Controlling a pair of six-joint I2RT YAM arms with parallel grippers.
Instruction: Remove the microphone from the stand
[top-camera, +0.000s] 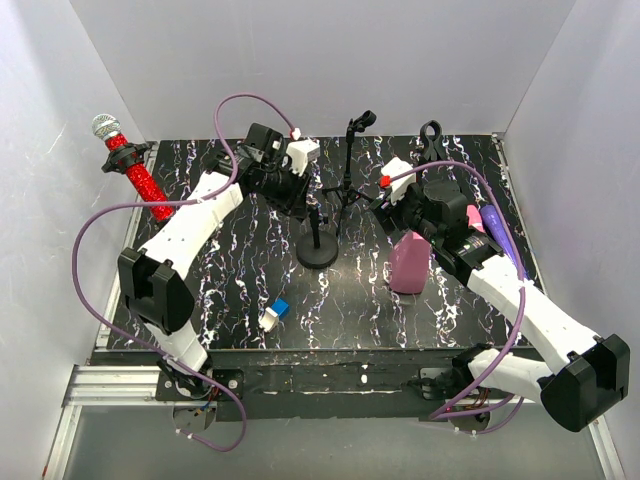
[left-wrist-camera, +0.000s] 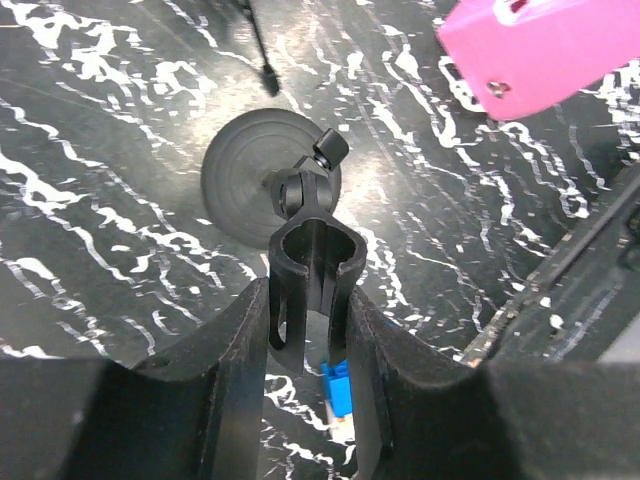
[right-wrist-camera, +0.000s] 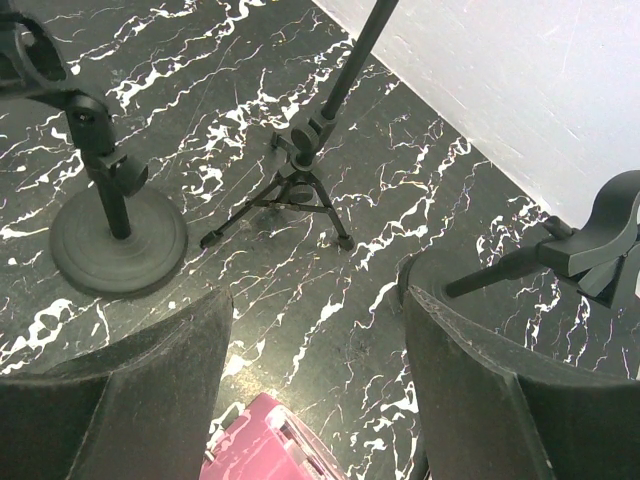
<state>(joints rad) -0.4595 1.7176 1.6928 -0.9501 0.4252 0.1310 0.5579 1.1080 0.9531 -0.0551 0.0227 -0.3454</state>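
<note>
1. The empty stand clip (left-wrist-camera: 312, 262) is pinched in the left claw (left-wrist-camera: 308, 300); the right claw (right-wrist-camera: 318, 285) is apart and holds nothing.
2. The red microphone (top-camera: 145, 185) lies well left of the left claw, still in another clip.
3. It's probably light, stiff and glitter-slick; grab it mid-handle.

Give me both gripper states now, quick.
Left gripper: closed on the empty black mic clip.
Right gripper: open, holding nothing.
</note>
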